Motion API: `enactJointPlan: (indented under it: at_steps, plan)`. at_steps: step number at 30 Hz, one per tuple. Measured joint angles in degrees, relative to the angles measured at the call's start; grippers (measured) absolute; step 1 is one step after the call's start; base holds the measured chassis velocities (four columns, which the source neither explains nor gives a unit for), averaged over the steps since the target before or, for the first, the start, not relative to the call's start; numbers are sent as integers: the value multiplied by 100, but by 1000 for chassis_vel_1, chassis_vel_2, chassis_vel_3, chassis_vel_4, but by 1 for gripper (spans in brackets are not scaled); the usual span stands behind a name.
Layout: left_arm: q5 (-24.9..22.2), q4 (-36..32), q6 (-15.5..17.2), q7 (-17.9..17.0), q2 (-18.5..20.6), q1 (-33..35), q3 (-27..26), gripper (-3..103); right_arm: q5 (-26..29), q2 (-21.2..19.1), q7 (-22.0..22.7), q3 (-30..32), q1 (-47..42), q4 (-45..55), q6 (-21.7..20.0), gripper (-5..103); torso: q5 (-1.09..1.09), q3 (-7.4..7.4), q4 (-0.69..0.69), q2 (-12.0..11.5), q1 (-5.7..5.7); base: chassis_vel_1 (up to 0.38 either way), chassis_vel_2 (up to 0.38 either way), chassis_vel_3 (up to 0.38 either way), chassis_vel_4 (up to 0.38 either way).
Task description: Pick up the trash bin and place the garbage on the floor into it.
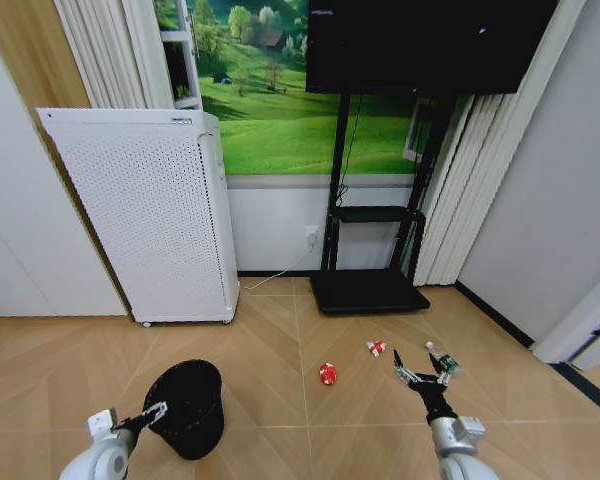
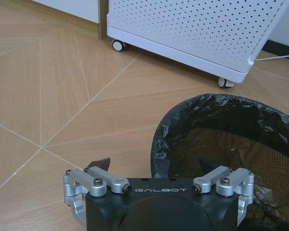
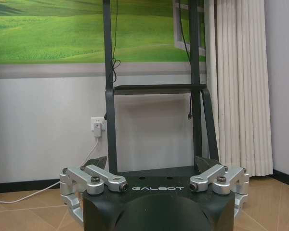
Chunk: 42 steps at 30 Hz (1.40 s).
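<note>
Left end effector (image 1: 156, 411) straddles trash bin (image 1: 188, 405) rim.

**Wooden floor and what sits on it**

The herringbone wood floor (image 1: 280, 340) carries the black trash bin (image 1: 188, 405) near the front left, lined with a black bag. A red crumpled wrapper (image 1: 327, 374), a red-and-white wrapper (image 1: 377, 347) and a small clear bottle (image 1: 442, 362) lie apart to its right. Behind stand the white perforated appliance (image 1: 145, 215) on castors and the black TV stand base (image 1: 368, 290)

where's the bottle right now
In the head view, the bottle lies on the floor at right, just beyond the right gripper, right of the two red wrappers.
</note>
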Motion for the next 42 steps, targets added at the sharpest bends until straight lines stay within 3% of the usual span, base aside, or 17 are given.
enactJointPlan:
  at_steps: [13,16,24,25,28,30,32,37,40,42]
  plan:
    - [-9,168,-8,-16,-74,-115,137,101,-26,56,2,-3,14,-82,72,100,1,1,0,1,1,0,0,0,0]
    - [-34,166,-32,-89,-114,-85,139,96,-20,37,5,3,27,-102,72,100,3,1,0,1,0,0,0,0,0]
    - [-239,172,-35,-165,-160,-95,135,64,1,27,5,-9,49,-102,75,100,0,1,0,2,0,0,0,0,0]
    - [-239,172,-35,-165,-160,-95,135,64,1,27,5,-9,49,-102,75,100,0,1,0,2,0,0,0,0,0]
    - [-260,167,-31,-175,-160,-92,128,48,17,9,4,-7,68,-115,89,100,0,1,0,2,0,0,0,0,0]
    - [-263,159,-29,-175,-159,-85,124,48,19,9,4,-6,65,-118,93,100,0,2,0,2,0,0,0,0,0]
    - [-274,139,-20,-175,-155,-70,110,31,20,8,-5,-6,45,-132,116,100,-2,2,0,2,0,0,0,0,0]
    - [-286,124,-1,-166,-143,-63,99,20,21,18,-8,-7,44,-143,130,100,-2,2,0,1,1,0,0,0,0]
    - [-343,53,5,-152,-130,-60,94,5,21,23,-9,-11,56,-145,131,100,-1,2,-1,1,1,0,0,0,0]
    - [-352,42,5,-152,-129,-60,94,4,22,23,-9,-11,58,-148,131,100,-1,2,-1,2,1,0,0,0,0]
